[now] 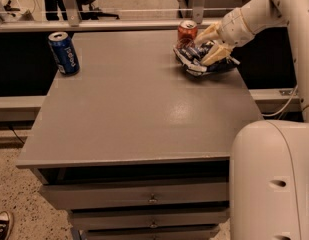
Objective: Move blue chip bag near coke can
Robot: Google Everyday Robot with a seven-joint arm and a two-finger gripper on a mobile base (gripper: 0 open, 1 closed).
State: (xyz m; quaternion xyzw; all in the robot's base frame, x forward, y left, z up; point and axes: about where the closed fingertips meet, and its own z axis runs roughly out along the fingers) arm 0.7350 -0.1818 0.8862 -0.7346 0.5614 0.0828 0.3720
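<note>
The blue chip bag (195, 60) is a crumpled navy foil bag with white lettering. It lies on the grey table (139, 109) at the far right. It sits just in front and to the right of the red coke can (187, 31), which stands upright at the back edge; bag and can look to be touching or nearly so. My gripper (210, 45) reaches in from the right, low over the table. Its cream fingers (206, 33) are opening at the bag's right part, with one above the bag and one in front of it.
A blue soda can (64, 53) stands upright at the table's far left corner. The robot's white body (274, 184) fills the lower right. Drawers (151, 199) sit below the tabletop. A rail and chair legs stand behind the table.
</note>
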